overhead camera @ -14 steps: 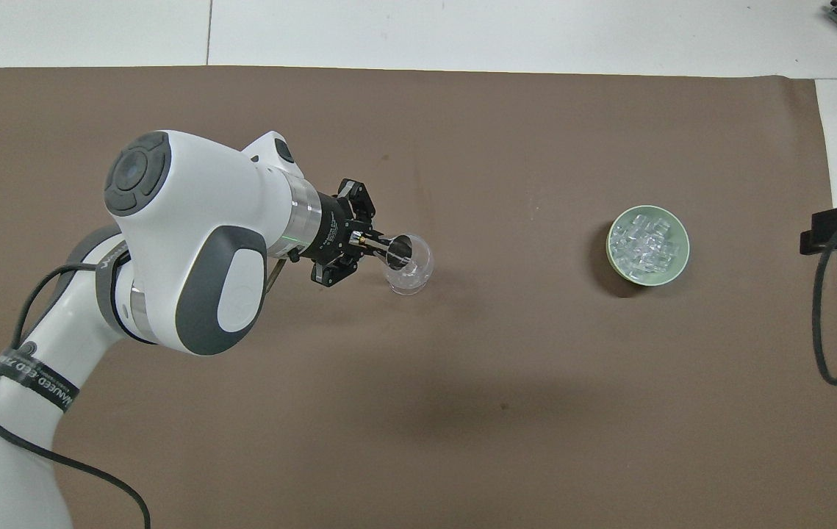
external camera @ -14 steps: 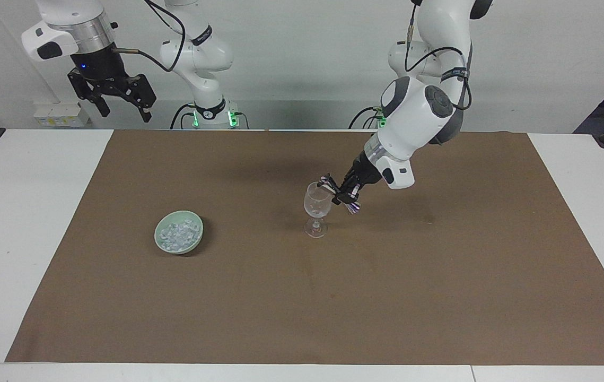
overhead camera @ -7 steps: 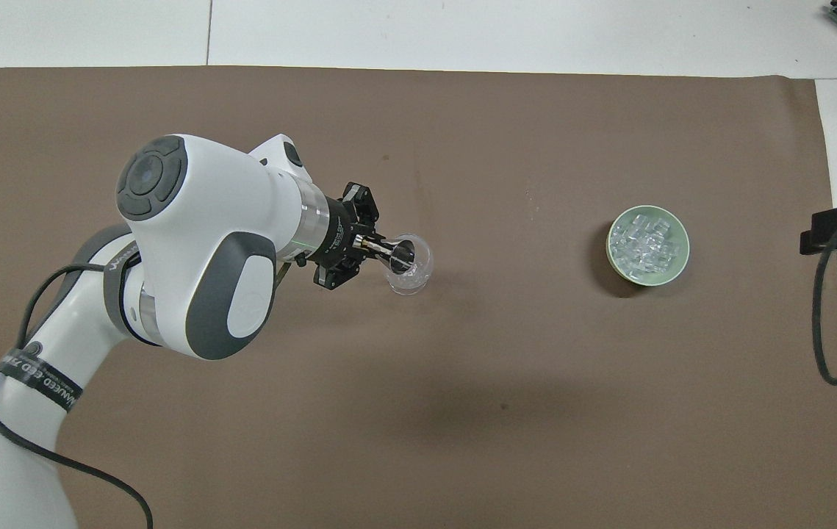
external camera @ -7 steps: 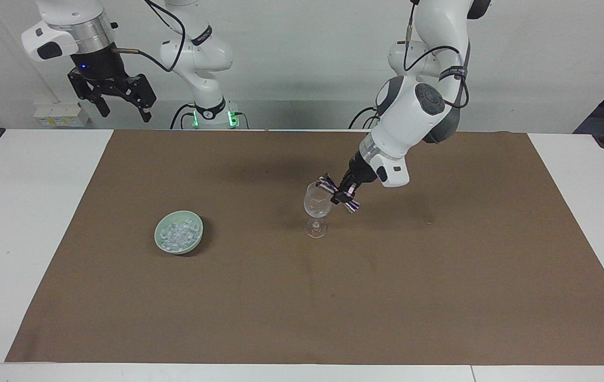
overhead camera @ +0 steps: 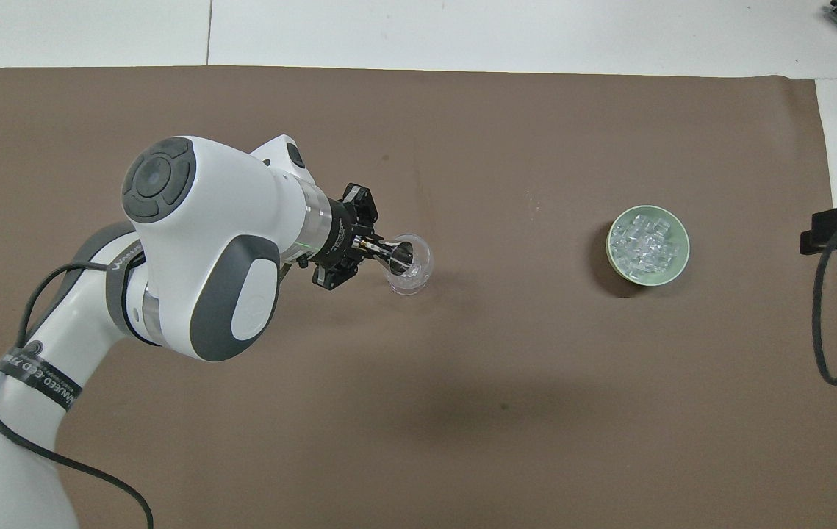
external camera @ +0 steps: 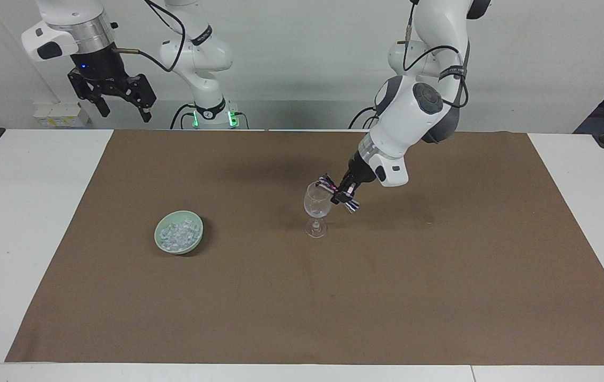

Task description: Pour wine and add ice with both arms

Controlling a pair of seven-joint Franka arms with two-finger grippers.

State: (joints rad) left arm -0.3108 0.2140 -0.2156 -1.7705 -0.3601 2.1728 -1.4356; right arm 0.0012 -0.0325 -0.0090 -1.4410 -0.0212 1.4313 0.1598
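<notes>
A clear stemmed glass stands upright mid-mat, with a faint pink tint low in its bowl. My left gripper slants down at the glass's rim, shut on a thin dark vessel whose end lies over the glass's mouth. The ice fills a pale green bowl toward the right arm's end of the table. My right gripper waits open and empty, high over the table's edge by its base.
A brown mat covers most of the white table. The left arm's white elbow hangs over the mat beside the glass. A black cable droops near the right arm's end.
The left arm's wrist and elbow have drawn slightly up and toward the glass while its gripper stays at the glass's rim. A faint pink tint has appeared in the glass. The right arm has not moved.
</notes>
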